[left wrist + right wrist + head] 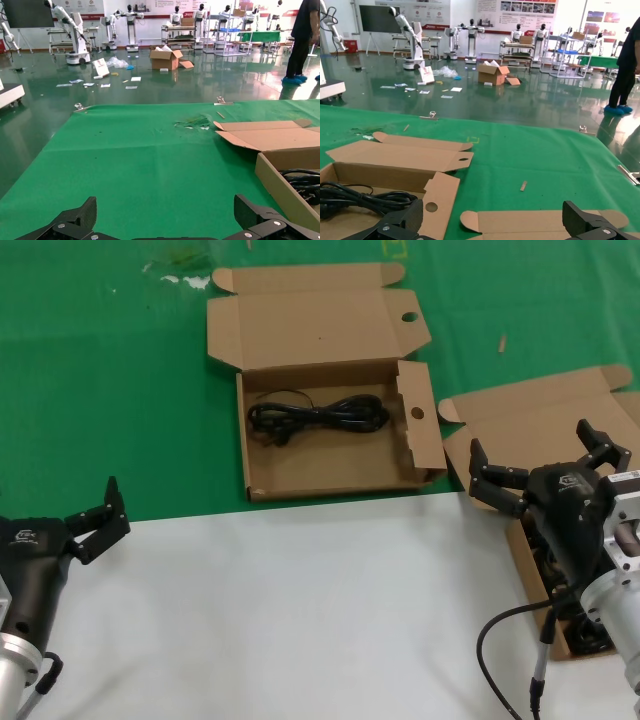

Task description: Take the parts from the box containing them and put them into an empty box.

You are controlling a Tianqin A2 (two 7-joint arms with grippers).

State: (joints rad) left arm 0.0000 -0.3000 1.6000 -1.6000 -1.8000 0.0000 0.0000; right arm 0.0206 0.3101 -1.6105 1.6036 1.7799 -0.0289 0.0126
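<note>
- Head view: the shallow wide brown cardboard mailer box with a round-holed side flap [415, 420] lay open on the green cloth, and one thin black cord bundle [318, 415] rested inside it. The plain-lidded brown corrugated carton [520, 420] sat to its right, mostly hidden behind the right gripper [540, 465], whose claw was released and spread wide above it. The left gripper [100, 520] hovered, spread open and holding nothing, at the near left over the white table surface [300, 610].
- Left wrist view: the left gripper's black fingertips [80, 215] stood well apart, with the cord's box [280, 185] off to one side.
- Right wrist view: the right gripper's fingers [585, 217] were spread, nothing between them; the cord [365, 197] lay in the holed box [440, 197].
</note>
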